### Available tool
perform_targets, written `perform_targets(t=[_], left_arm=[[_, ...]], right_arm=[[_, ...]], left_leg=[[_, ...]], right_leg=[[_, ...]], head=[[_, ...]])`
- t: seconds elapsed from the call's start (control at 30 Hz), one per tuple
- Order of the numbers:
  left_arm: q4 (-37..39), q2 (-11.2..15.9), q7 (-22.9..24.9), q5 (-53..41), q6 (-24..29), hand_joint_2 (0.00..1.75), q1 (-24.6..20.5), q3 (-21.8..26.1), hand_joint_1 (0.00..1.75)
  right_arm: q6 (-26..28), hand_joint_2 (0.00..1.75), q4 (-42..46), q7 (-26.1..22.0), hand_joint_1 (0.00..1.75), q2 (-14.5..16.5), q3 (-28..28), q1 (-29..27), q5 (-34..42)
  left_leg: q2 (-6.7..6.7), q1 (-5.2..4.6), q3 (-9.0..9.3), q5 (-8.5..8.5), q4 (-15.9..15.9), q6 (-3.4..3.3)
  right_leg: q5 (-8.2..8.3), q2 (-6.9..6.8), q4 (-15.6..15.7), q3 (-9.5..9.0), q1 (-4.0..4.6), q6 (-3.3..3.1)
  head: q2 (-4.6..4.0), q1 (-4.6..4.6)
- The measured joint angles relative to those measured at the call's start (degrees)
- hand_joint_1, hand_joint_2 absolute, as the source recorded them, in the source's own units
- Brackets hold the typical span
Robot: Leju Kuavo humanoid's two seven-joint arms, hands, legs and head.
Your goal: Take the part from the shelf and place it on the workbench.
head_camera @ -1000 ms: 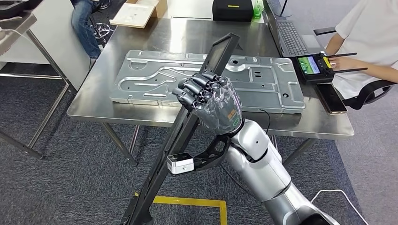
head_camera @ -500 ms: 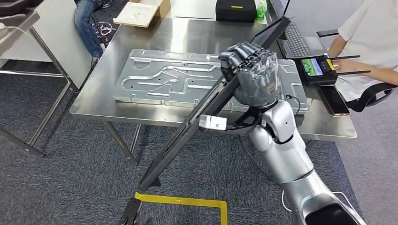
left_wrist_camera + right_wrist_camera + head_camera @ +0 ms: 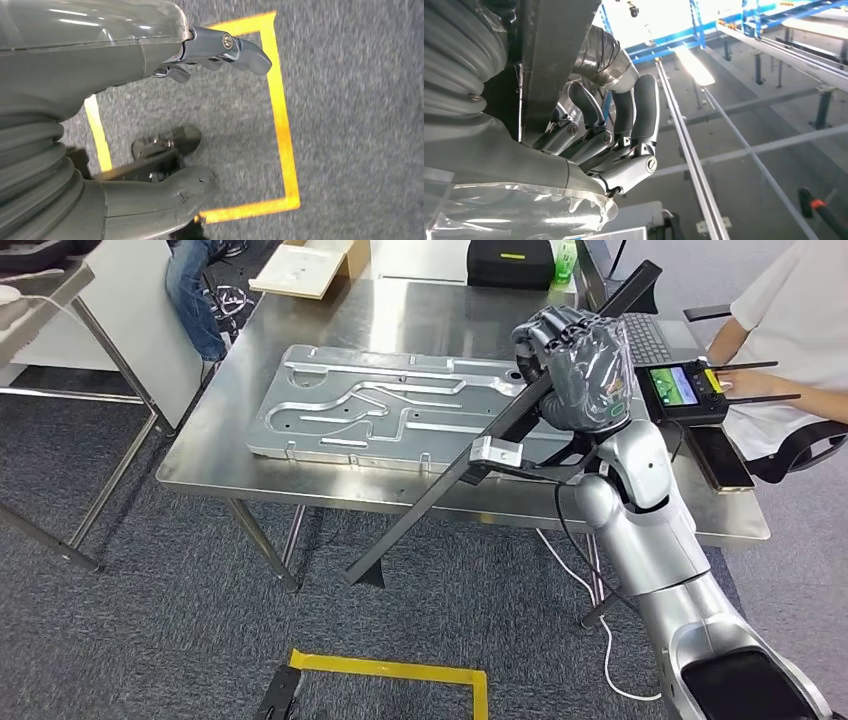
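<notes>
You had the right robot hand (image 3: 575,370) clamped round the part (image 3: 500,440), a long dark bar, near its upper end. The bar slanted across the bench's (image 3: 420,310) front edge, top end raised over the bench beside the grey plate (image 3: 380,410), lower end out over the floor, apparently so its length could swing in and lie flat. Your left robot hand (image 3: 165,100) hung over the floor's yellow tape (image 3: 282,120), fingers apart, holding nothing.
</notes>
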State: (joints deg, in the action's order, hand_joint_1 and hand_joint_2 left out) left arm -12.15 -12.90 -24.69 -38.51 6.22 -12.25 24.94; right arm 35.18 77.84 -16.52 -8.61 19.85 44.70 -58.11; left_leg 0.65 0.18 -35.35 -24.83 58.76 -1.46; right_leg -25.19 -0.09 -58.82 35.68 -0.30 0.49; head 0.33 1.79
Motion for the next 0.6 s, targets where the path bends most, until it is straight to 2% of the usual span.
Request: perform_targets(t=[0.07,0.1,0.13,0.2,0.23,0.27,0.3,0.37,0.4,0.43,0.53,0.6], left_arm=[[0.0,0.0,-0.1,-0.3,-0.1,1.75,0.1,0.0,0.0],[0.0,0.0,-0.1,-0.4,-0.1,1.75,0.1,0.0,0.0],[0.0,0.0,-0.1,-0.5,-0.1,1.75,0.2,0.0,0.0],[0.0,0.0,-0.1,-0.6,-0.1,1.75,0.3,0.0,0.0],[0.0,0.0,-0.1,-0.7,-0.1,1.75,0.5,0.0,0.0],[0.0,0.0,-0.1,-0.7,-0.1,1.75,0.6,0.0,0.0],[0.0,0.0,-0.1,-0.7,-0.1,1.75,0.6,0.0,0.0],[0.0,0.0,-0.1,-0.7,-0.1,1.75,0.7,0.0,0.0],[0.0,0.0,-0.1,-0.7,-0.1,1.75,0.7,0.0,0.0],[0.0,0.0,-0.1,-0.7,-0.1,1.75,0.6,0.0,0.0],[0.0,0.0,-0.1,-0.7,-0.2,1.75,0.5,0.0,0.0],[0.0,0.0,-0.1,-0.8,-0.2,1.75,0.5,0.0,0.0]], right_arm=[[0.0,1.75,-0.3,0.2,1.75,-0.1,0.0,0.2,0.0],[0.0,1.75,-0.4,0.3,1.75,-0.2,0.0,0.3,0.0],[0.0,1.75,-0.5,0.3,1.75,-0.3,0.0,0.4,0.0],[0.1,1.75,-0.8,0.4,1.75,-0.4,0.0,0.5,0.0],[0.1,1.75,-1.0,0.4,1.75,-0.4,0.0,0.4,0.0],[0.1,1.75,-1.2,0.4,1.75,-0.4,0.0,0.4,0.0],[0.1,1.75,-1.3,0.4,1.75,-0.4,0.0,0.4,0.0],[0.1,1.75,-1.4,0.4,1.75,-0.4,0.0,0.4,0.0],[0.1,1.75,-1.5,0.4,1.75,-0.4,0.0,0.4,0.0],[0.1,1.75,-1.5,0.5,1.75,-0.4,0.0,0.4,0.1],[0.1,1.75,-1.6,0.5,1.75,-0.4,0.0,0.4,0.1],[0.2,1.75,-1.7,0.5,1.75,-0.5,0.0,0.5,0.1]], left_leg=[[-0.11,0.06,-0.19,-0.69,0.8,0.71],[-0.17,0.11,-0.96,-1.6,2.6,1.06],[-0.24,0.25,-2.39,-2.82,5.6,1.33],[-0.28,0.39,-6.65,-5.53,13.2,1.76],[-0.28,0.43,-8.37,-5.85,15.8,1.87],[-0.29,0.43,-9.18,-5.07,16.4,1.9],[-0.3,0.43,-8.72,-3.07,14.5,1.8],[-0.34,0.28,-5.55,1.72,6.8,1.21],[-0.39,0.1,-3.94,2.95,3.2,0.81],[-0.44,-0.1,-2.9,3.26,1.1,0.42],[-0.39,-0.19,-1.41,2.03,-0.7,-0.68],[-0.26,0.09,0.26,1.35,-1.4,-1.34]], right_leg=[[-0.25,-0.07,0.4,-0.52,-0.28,-0.7],[-0.37,-0.12,0.5,-0.91,-0.44,-1.07],[-0.57,-0.18,0.6,-1.31,-0.46,-1.38],[-1.18,-0.2,0.5,-1.98,-0.38,-1.76],[-1.56,-0.16,0.5,-2.37,-0.35,-1.79],[-2.0,-0.11,0.4,-2.86,-0.34,-1.73],[-2.5,-0.06,0.4,-3.49,-0.34,-1.63],[-3.62,-0.03,0.4,-4.86,-0.32,-1.31],[-4.11,-0.02,0.4,-5.34,-0.25,-1.05],[-4.47,-0.03,0.6,-5.65,-0.24,-0.76],[-4.27,-0.06,0.0,-5.99,-0.23,0.27],[-3.72,-0.05,-3.8,-4.26,-0.32,0.75]], head=[[0.0,0.02],[0.0,0.02],[0.0,0.03],[0.0,0.03],[0.0,0.04],[0.0,0.04],[0.0,0.04],[0.0,0.03],[0.0,0.03],[0.0,0.02],[0.0,0.02],[0.0,-0.03]])
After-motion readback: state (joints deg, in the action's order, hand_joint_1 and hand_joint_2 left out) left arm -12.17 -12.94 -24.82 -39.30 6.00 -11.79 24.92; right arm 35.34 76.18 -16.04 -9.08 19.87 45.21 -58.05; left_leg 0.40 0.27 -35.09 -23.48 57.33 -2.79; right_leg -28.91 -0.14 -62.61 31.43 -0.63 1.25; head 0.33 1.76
